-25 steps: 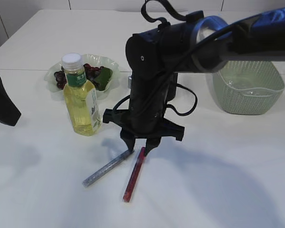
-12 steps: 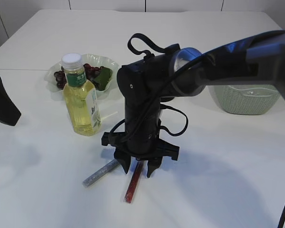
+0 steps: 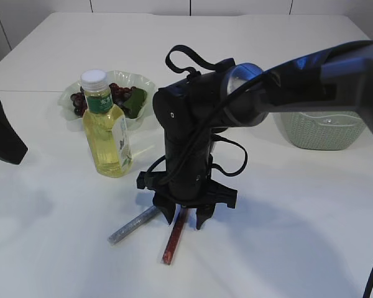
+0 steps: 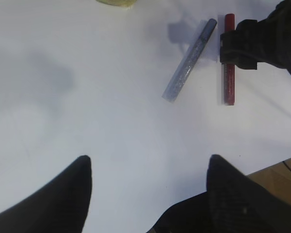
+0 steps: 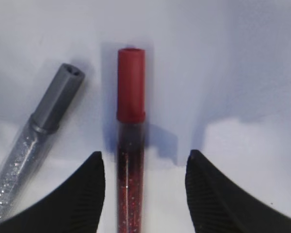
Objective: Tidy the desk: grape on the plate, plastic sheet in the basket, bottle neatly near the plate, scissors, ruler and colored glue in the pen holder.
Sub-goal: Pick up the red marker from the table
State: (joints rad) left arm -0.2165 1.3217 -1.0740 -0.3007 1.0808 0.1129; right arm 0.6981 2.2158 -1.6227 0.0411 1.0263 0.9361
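Two colored glue sticks lie on the white table. My right gripper [image 3: 184, 220] points straight down and stands open over the red glue [image 3: 173, 239], its fingers either side of the tube without touching it. In the right wrist view the red glue [image 5: 131, 97] runs between the open right gripper [image 5: 144, 156], nearer the left finger. The silver glue [image 3: 132, 225] lies just to its left. The bottle [image 3: 105, 127] stands upright beside the plate [image 3: 144, 82] holding the grape [image 3: 119, 92]. My left gripper [image 4: 149, 160] hangs open and empty above bare table. Scissors, ruler, plastic sheet and pen holder are out of view.
The green basket [image 3: 326, 130] stands at the right, partly behind the right arm. The left arm [image 3: 1, 131] waits at the left edge. In the left wrist view the silver glue [image 4: 189, 60] and the red glue [image 4: 228, 85] lie ahead, by the right arm's gripper.
The right gripper has come down and toward the front over the red glue, and its jaws have spread wider. The left arm has not moved.
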